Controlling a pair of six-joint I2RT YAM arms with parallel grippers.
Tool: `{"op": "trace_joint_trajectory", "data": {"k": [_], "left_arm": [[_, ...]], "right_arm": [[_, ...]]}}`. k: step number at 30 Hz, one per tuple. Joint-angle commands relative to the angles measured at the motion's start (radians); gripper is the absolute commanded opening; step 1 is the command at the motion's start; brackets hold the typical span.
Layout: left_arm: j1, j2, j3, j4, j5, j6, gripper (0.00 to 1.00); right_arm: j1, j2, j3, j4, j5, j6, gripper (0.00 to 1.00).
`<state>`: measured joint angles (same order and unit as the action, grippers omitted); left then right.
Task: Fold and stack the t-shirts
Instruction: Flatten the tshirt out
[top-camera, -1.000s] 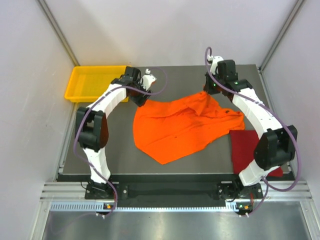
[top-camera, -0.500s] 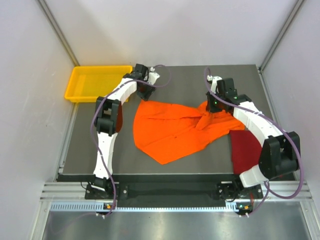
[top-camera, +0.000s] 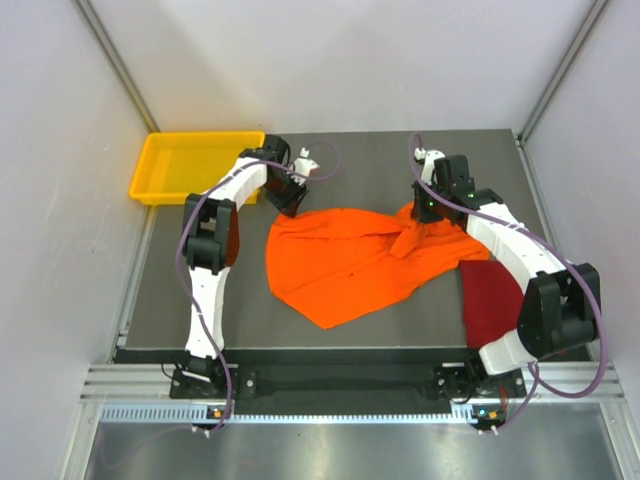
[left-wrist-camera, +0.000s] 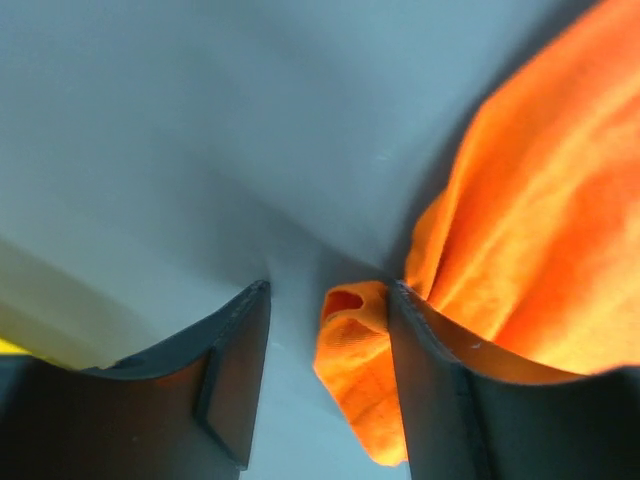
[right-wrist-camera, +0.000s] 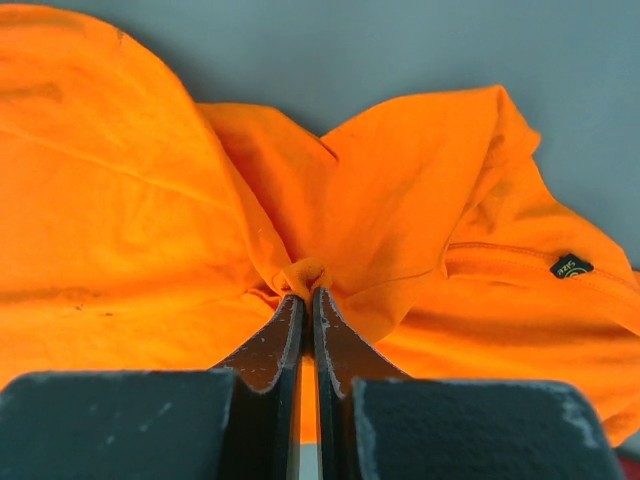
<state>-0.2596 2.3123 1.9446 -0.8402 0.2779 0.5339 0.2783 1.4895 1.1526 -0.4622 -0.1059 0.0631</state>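
Note:
The bright orange t-shirt (top-camera: 350, 255) lies spread and rumpled across the middle of the dark mat. My right gripper (top-camera: 415, 213) is shut on a pinched bunch of its cloth at the shirt's far right; the right wrist view shows the jaws (right-wrist-camera: 308, 295) closed on that orange fold (right-wrist-camera: 305, 272). My left gripper (top-camera: 291, 196) is at the shirt's far left corner. In the left wrist view its jaws (left-wrist-camera: 328, 300) stand open, with a loose orange fold (left-wrist-camera: 355, 350) between them against the right finger. The dark red t-shirt (top-camera: 488, 300) lies at the right, partly under my right arm.
A yellow plastic tray (top-camera: 160, 180) stands at the far left corner of the mat. White walls enclose the back and sides. A small dark label (right-wrist-camera: 570, 266) shows on the orange shirt near its collar.
My right gripper has drawn its pinch of orange cloth nearer and lower, still held up off the mat. My left arm has swung about at the far left corner, and that corner now lies flatter.

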Motion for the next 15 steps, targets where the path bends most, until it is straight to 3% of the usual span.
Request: {"op": "trace_joint_trajectory", "data": {"k": [1, 5, 6, 7, 11, 14, 15], "left_arm": [[0.003, -0.062, -0.006, -0.059, 0.081, 0.04, 0.51], [0.003, -0.018, 0.011, -0.14, 0.078, 0.08, 0.27], [0.003, -0.01, 0.016, -0.161, 0.096, 0.087, 0.08], [0.003, -0.01, 0.02, -0.175, 0.098, 0.078, 0.0], [0.003, -0.074, 0.022, -0.073, 0.049, -0.03, 0.0], [0.003, -0.165, 0.052, 0.127, -0.133, -0.155, 0.0], [0.005, -0.207, 0.066, 0.174, -0.184, -0.205, 0.0]], "right_arm": [[-0.005, -0.012, 0.013, 0.028, -0.011, 0.006, 0.0], [-0.007, -0.021, 0.002, 0.03, 0.005, 0.003, 0.0], [-0.007, -0.023, -0.001, 0.028, 0.009, 0.003, 0.0], [-0.008, -0.023, -0.001, 0.03, 0.011, 0.006, 0.0], [-0.025, 0.03, 0.047, 0.049, -0.006, 0.014, 0.0], [-0.06, 0.162, 0.244, 0.034, -0.024, 0.029, 0.0], [-0.085, 0.202, 0.389, 0.025, -0.041, 0.041, 0.0]]}}
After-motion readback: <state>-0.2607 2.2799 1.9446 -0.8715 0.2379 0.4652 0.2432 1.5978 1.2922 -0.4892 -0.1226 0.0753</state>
